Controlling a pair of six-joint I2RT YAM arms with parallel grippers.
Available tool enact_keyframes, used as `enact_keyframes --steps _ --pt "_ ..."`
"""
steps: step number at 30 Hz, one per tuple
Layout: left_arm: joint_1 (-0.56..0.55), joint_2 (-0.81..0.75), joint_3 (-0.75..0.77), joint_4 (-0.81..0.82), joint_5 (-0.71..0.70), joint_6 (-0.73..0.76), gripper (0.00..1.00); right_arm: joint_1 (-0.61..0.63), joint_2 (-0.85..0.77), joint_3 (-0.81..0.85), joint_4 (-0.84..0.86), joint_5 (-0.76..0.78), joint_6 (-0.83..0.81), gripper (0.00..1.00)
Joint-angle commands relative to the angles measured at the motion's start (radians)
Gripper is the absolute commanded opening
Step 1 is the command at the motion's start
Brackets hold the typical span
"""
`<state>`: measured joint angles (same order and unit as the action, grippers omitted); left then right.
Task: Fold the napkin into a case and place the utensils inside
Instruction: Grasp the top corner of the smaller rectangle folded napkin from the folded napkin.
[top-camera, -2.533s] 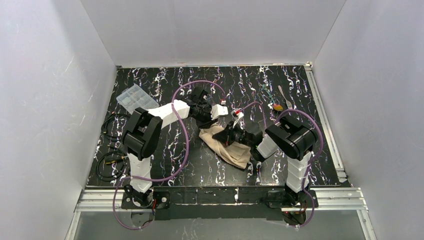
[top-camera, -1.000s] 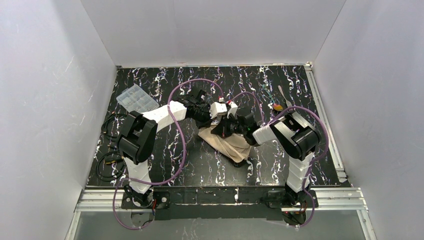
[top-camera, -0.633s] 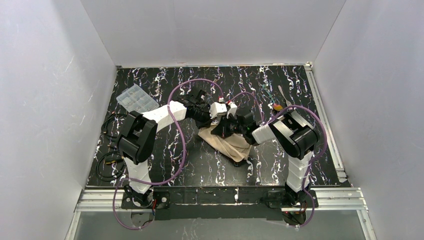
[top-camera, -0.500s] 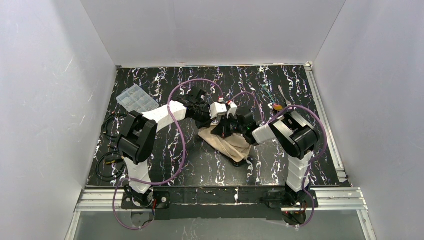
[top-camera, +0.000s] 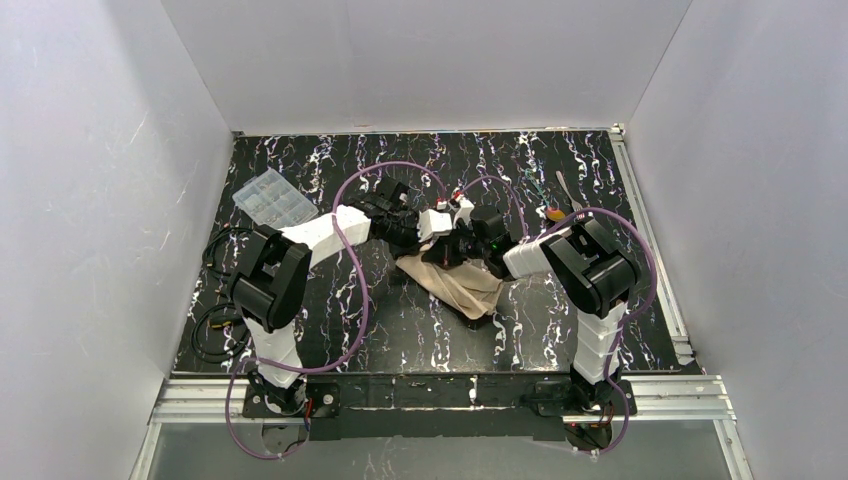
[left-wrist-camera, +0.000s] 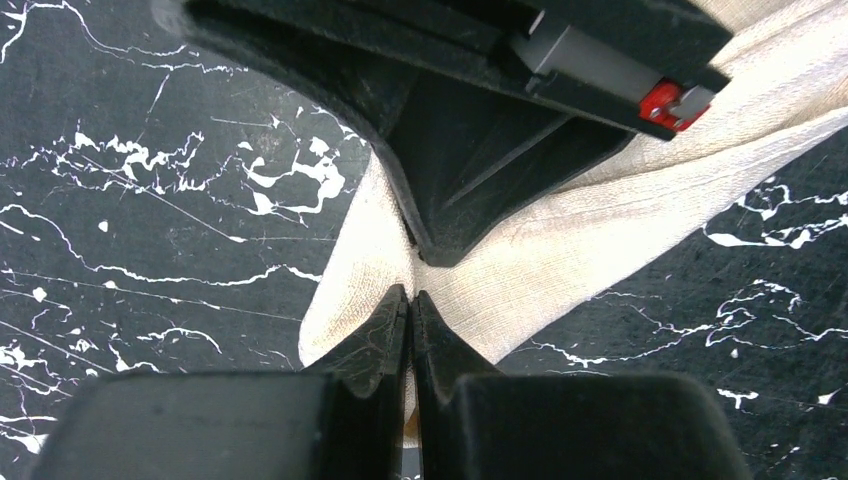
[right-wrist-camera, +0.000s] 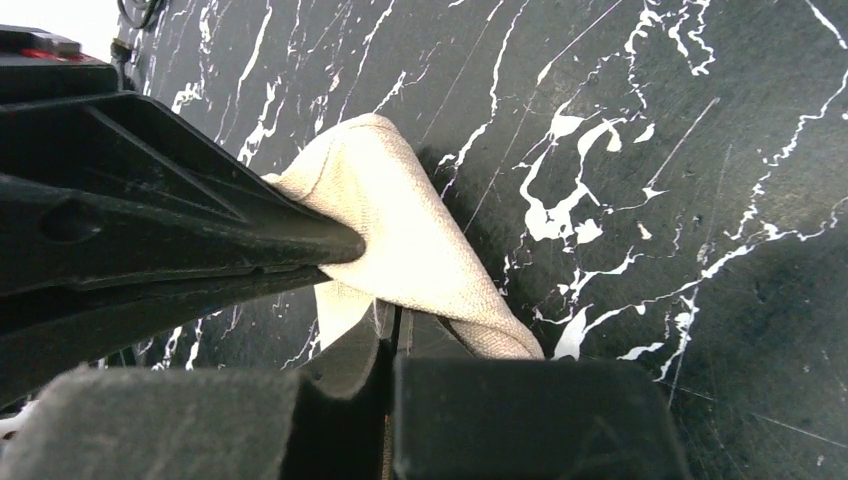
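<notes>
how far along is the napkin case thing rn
Done: the tan-beige cloth napkin lies in a narrower, layered shape, not a finished case. In hand: left gripper and right gripper are both shut on its far end, tips close together. Left: finish the fold, then load the thin silver metal fork and orange-bowled spoon, both lying on the black marbled table at far right.

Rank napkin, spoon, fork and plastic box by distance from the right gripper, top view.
1. napkin, centre, pinched in the right gripper.
2. spoon, far right.
3. fork, just beyond the spoon.
4. plastic box, far left.
</notes>
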<state>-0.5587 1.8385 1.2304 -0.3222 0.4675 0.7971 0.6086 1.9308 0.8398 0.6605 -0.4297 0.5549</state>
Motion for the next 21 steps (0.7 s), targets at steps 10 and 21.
enact_keyframes --steps 10,21 --pt "-0.012 -0.033 -0.047 0.052 -0.073 0.031 0.01 -0.008 0.040 0.041 0.108 -0.036 0.122 0.01" --pt "-0.012 -0.035 -0.014 -0.010 0.007 0.016 0.00 -0.007 0.020 0.044 0.065 0.028 0.105 0.01"
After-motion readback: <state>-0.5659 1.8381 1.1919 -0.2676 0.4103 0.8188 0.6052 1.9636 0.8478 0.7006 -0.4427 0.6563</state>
